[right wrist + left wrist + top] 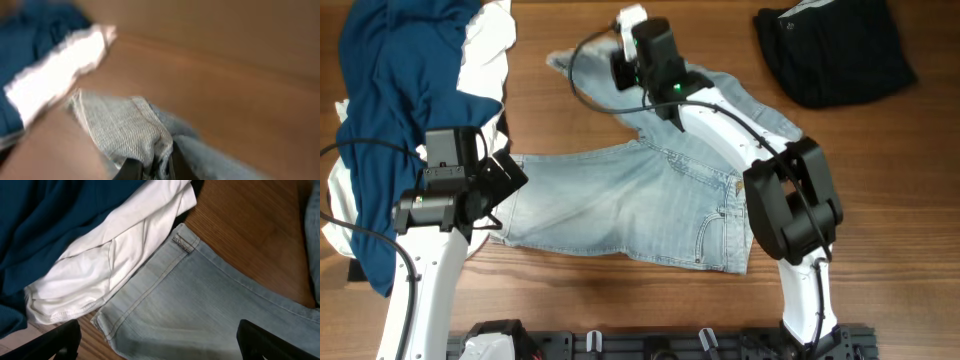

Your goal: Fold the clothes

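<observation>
Shorts (620, 205) lie spread mid-table; the blue-and-white pile (400, 90) touches their near leg's hem, and a black garment (835, 50) sits well off past their waist end. Your right gripper (150, 169) is pinching the far leg's hem, bunched up a bit; the left gripper (157, 337) hangs spread over the near leg's hem, holding nothing. I'd carry that far hem low onto the near leg, matching the edges; pin the near hem first so nothing drags.
</observation>
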